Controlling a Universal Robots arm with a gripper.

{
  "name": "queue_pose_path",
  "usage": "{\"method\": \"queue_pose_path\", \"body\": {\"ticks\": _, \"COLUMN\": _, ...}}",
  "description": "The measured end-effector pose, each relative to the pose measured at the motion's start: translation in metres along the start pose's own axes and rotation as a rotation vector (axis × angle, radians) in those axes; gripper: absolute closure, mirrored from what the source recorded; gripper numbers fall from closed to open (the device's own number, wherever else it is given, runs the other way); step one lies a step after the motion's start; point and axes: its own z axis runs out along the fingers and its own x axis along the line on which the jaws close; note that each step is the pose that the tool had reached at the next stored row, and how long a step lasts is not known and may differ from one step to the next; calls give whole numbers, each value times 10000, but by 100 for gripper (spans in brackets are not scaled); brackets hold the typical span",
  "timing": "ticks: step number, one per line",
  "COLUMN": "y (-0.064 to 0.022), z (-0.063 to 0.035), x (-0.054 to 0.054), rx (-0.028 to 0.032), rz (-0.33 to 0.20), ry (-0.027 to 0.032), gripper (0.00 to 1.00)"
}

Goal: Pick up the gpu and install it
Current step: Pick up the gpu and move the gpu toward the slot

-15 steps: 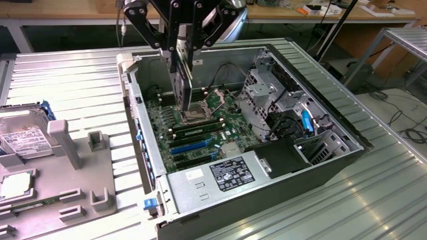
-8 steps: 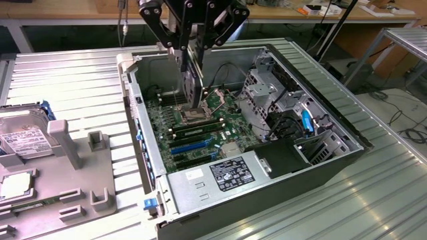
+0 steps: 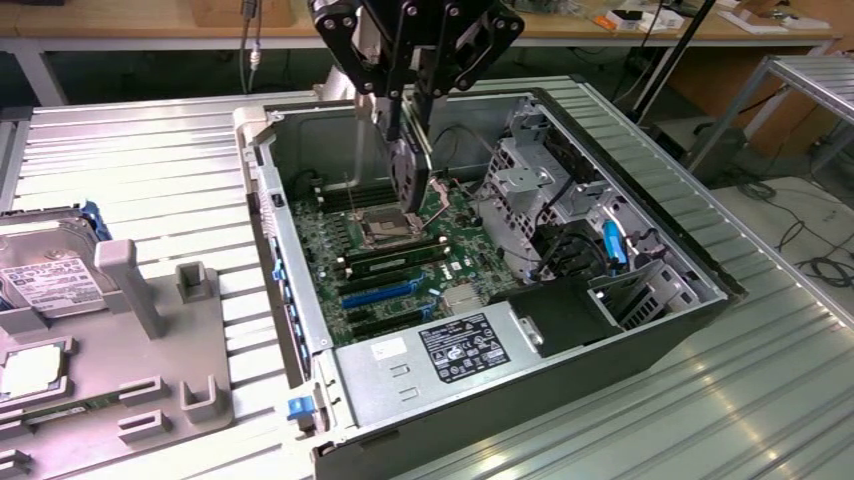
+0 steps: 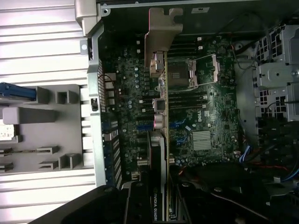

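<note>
My claw (image 3: 404,105) is closed on the gpu (image 3: 411,170) and grips it by its top edge. The gpu hangs on its thin side over the green board (image 3: 400,262) inside the open case (image 3: 534,400). Its silver end (image 4: 163,32) is near a case wall. The case lies on the worktop (image 3: 134,160).

Black pincer (image 3: 407,105): angular skeletal linkages, glossy dark finish.

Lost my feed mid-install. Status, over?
Gripper shut on gpu. Card held on edge above motherboard inside open case, not seated. CPU socket close below.
</note>
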Motion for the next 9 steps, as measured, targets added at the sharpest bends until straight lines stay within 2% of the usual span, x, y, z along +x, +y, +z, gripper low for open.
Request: {"method": "queue_pose_path", "body": {"ticks": 9, "y": 15, "z": 7, "x": -207, "rx": -1, "rz": -1, "ry": 0, "gripper": 73}}
